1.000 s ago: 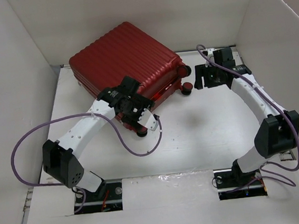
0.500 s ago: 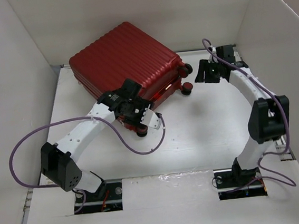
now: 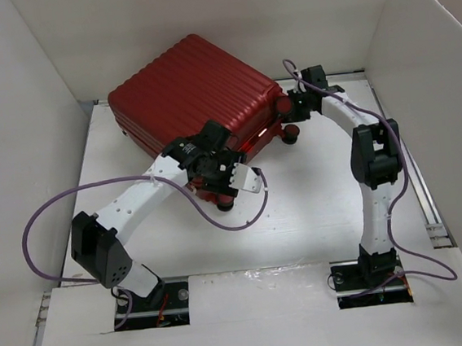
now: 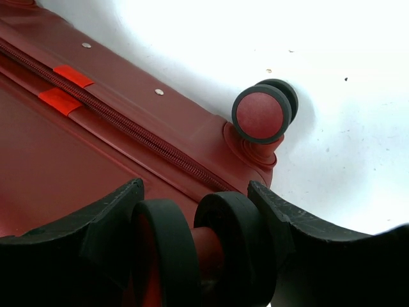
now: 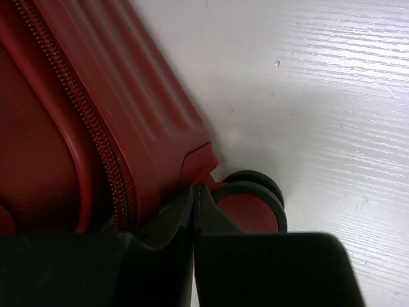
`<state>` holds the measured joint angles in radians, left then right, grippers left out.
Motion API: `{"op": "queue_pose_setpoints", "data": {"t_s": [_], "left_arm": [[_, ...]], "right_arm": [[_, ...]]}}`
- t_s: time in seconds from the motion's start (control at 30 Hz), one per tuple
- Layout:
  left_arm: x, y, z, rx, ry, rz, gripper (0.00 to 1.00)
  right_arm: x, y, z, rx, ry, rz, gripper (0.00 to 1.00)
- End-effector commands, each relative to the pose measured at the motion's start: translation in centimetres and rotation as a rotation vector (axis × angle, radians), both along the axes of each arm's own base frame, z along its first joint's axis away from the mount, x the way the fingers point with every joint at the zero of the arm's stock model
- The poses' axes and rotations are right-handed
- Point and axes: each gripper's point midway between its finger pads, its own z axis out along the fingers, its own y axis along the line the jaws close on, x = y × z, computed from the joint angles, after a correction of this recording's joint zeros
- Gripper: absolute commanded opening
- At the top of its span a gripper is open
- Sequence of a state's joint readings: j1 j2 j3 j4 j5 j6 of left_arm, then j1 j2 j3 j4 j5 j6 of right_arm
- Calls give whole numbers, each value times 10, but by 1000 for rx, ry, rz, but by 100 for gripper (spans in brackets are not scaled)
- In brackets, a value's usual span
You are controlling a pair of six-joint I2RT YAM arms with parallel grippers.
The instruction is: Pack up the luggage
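Closest to the arm bases, the table [image 3: 316, 206] has open room at 6 o'clock and 4 o'clock; a purple cable [image 3: 235, 230] loops there, and it could snag if the left arm pulls back fast.

A bit farther in, the left gripper [image 4: 195, 203] is clamped on the near wheel [image 4: 163, 249], 1 finger on each side, at the 6 o'clock corner of the luggage [image 3: 194, 86]; a wheel like this can spin and turn, so I think the hold may slip or twist in a pull.

The right gripper [image 5: 193, 192] has its 2 fingers pressed together with nothing between them, right by the far wheel [image 5: 252, 208] at the 3 o'clock corner; a push there could slide off the smooth shell.

The luggage lies flat and zipped shut toward 11 o'clock; the left wall [image 3: 13, 120] and back wall [image 3: 199, 12] are near, so a shove toward 9 or 12 o'clock could jam it.
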<state>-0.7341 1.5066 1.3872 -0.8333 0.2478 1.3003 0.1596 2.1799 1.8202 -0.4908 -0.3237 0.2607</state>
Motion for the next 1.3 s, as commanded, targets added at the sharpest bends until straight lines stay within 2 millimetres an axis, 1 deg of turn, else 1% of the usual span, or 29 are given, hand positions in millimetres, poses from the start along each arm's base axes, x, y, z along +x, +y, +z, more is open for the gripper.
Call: {"op": "queue_pose_setpoints", "data": {"t_s": [0.0, 0.07, 0.13, 0.17, 0.2, 0.33, 0.37, 0.4, 0.43, 0.47, 0.5, 0.6, 0.63, 0.67, 0.7, 0.73, 0.77, 0.83, 0.87, 0.9, 0.93, 0.97, 1.03, 1.07, 1.1, 1.13, 1.2, 1.23, 1.27], "left_arm": [[-47, -34, -7, -121, 282, 68, 0], [-52, -47, 4, -151, 277, 49, 0], [-61, -68, 2, -167, 316, 36, 0], [-62, -73, 3, -168, 323, 36, 0], [-58, -79, 9, -182, 317, 42, 0], [-49, -94, 9, -222, 332, 78, 0], [-53, -101, 11, -239, 338, 69, 0], [-57, -107, 13, -254, 349, 82, 0], [-59, -115, 22, -286, 352, 73, 0], [-65, -128, 21, -302, 375, 59, 0], [-68, -133, 23, -305, 388, 67, 0], [-76, -156, 26, -334, 445, 79, 0], [-75, -159, 23, -336, 455, 92, 0], [-73, -162, 29, -355, 451, 97, 0], [-77, -166, 26, -352, 465, 102, 0], [-74, -171, 33, -378, 457, 103, 0], [-73, -174, 30, -378, 466, 115, 0], [-74, -184, 42, -414, 481, 122, 0], [-76, -189, 49, -433, 479, 114, 0], [-73, -195, 58, -454, 474, 115, 0], [-73, -198, 64, -462, 445, 115, 0], [-70, -201, 65, -465, 442, 130, 0], [-59, -202, 74, -486, 388, 154, 0], [-54, -202, 77, -490, 366, 167, 0], [-52, -201, 76, -487, 349, 168, 0], [-51, -201, 76, -486, 341, 158, 0], [-42, -184, 75, -472, 336, 188, 0], [-41, -182, 71, -461, 326, 191, 0], [-40, -173, 69, -435, 304, 205, 0]], "right_arm": [[21, 27, 39, 84, -126, 47, 2], [30, 22, 32, 123, -120, 49, 2], [36, 30, 38, 159, -130, 74, 0], [35, 35, 35, 157, -108, 82, 0], [45, 43, 40, 158, -129, 107, 0], [41, 102, 39, 239, -145, 277, 0], [37, 116, 41, 264, -150, 318, 0], [32, 137, 49, 276, -170, 361, 0], [29, 150, 44, 287, -170, 390, 0], [25, 162, 47, 303, -178, 422, 0], [11, 181, 54, 335, -176, 484, 0], [-2, 207, 62, 371, -201, 561, 0], [-6, 213, 62, 372, -199, 571, 0], [-11, 218, 75, 371, -228, 592, 0], [-11, 218, 82, 372, -239, 594, 0], [-9, 213, 80, 343, -243, 570, 2], [-9, 204, 90, 326, -262, 553, 5], [-2, 184, 102, 292, -291, 507, 16], [2, 159, 98, 282, -268, 463, 18], [4, 139, 124, 267, -320, 440, 22], [5, 119, 129, 261, -317, 407, 31], [14, 79, 136, 254, -326, 342, 36], [2, 35, 154, 236, -341, 276, 45], [-5, 19, 158, 231, -347, 262, 53], [-14, -9, 137, 218, -297, 212, 57], [-31, -20, 160, 198, -347, 211, 61], [-52, -32, 156, 189, -352, 194, 68], [-76, -31, 149, 191, -347, 211, 70], [-89, -31, 145, 192, -334, 209, 72]]}}
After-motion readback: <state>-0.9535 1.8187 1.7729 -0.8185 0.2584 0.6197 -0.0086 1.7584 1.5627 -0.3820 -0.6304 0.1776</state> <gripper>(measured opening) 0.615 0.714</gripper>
